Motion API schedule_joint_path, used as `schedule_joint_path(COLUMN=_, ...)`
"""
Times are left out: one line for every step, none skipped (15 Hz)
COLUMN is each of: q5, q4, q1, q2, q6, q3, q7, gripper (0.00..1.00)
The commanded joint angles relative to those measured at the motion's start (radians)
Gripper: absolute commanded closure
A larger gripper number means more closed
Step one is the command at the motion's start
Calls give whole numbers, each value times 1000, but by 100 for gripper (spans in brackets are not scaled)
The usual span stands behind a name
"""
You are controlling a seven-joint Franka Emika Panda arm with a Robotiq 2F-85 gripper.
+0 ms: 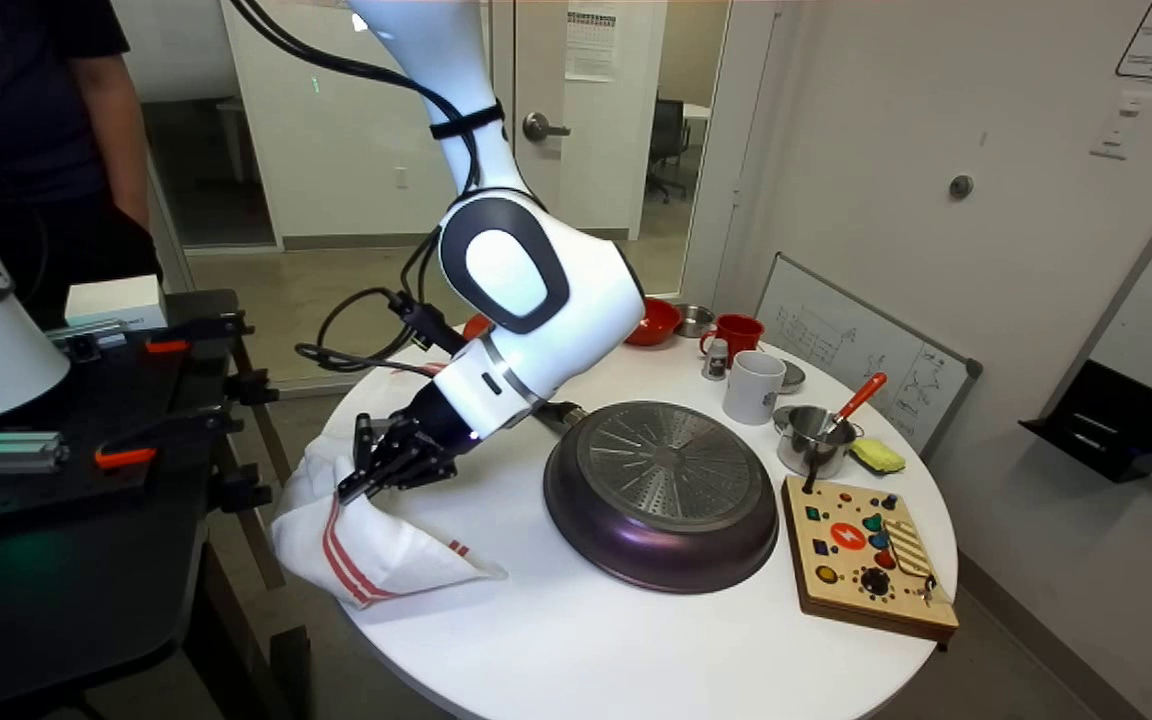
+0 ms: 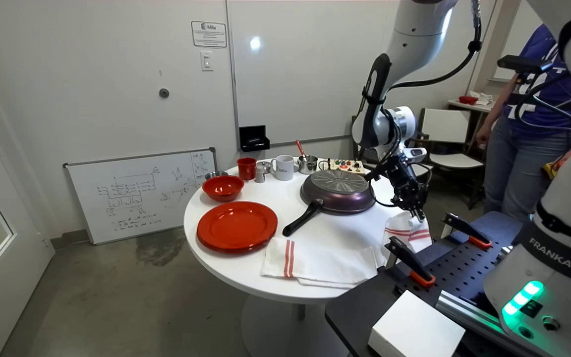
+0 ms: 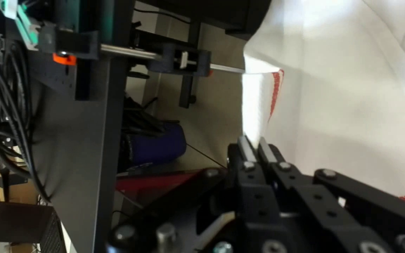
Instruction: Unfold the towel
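Observation:
The white towel with red stripes lies at the table edge by the robot's bench. In an exterior view a lifted, draped part of the towel (image 1: 391, 550) hangs from my gripper (image 1: 346, 492), one corner resting on the tabletop. From another angle a flatter, layered stretch of the towel (image 2: 320, 260) reaches toward the plates, while its raised end meets my gripper (image 2: 419, 216); a clamp partly hides where these parts join. In the wrist view a thin fold of towel (image 3: 253, 105) is pinched between the fingertips of my gripper (image 3: 255, 142), with more cloth spread to the right.
An upturned dark pan (image 1: 671, 490) sits mid-table, its handle (image 2: 303, 218) pointing toward the towel. Red plates (image 2: 237, 225) lie beside the cloth. A wooden button box (image 1: 871, 560), pot (image 1: 816, 440) and mugs (image 1: 754, 388) stand farther off. Bench clamps (image 2: 412, 260) jut near the table edge.

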Motion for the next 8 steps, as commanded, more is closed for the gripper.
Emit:
schedule_joint_path(q5=-25, q4=36, q1=-31, q2=31, q6=-68, q3=15, q7=-94, gripper=99)
schedule_joint_path(q5=-22, q4=29, q1=-43, q2=32, q6=-54, q3=20, q7=-133, gripper=99)
schedule_joint_path(q5=-25, q4=24, q1=-48, q2=39, q6=-39, q3=21, q7=-168, gripper=99)
schedule_joint_path(q5=-29, q4=21, q1=-51, q2=47, q6=-28, q3=20, q7=-201, gripper=99)
schedule_joint_path(q5=-42, q4=18, q1=-48, q2=58, q6=-13, q3=16, q7=-233, gripper=99)
schedule_joint_path(q5=-48, q4=14, q1=-48, q2=66, q6=6, q3=11, q7=-259, gripper=99)
schedule_joint_path(q5=-55, q4=9, q1=-49, q2=72, q6=26, q3=8, q7=-283, gripper=99)
schedule_joint_path(q5=-55, q4=3, q1=-51, q2=76, q6=58, q3=5, q7=-305, gripper=99)
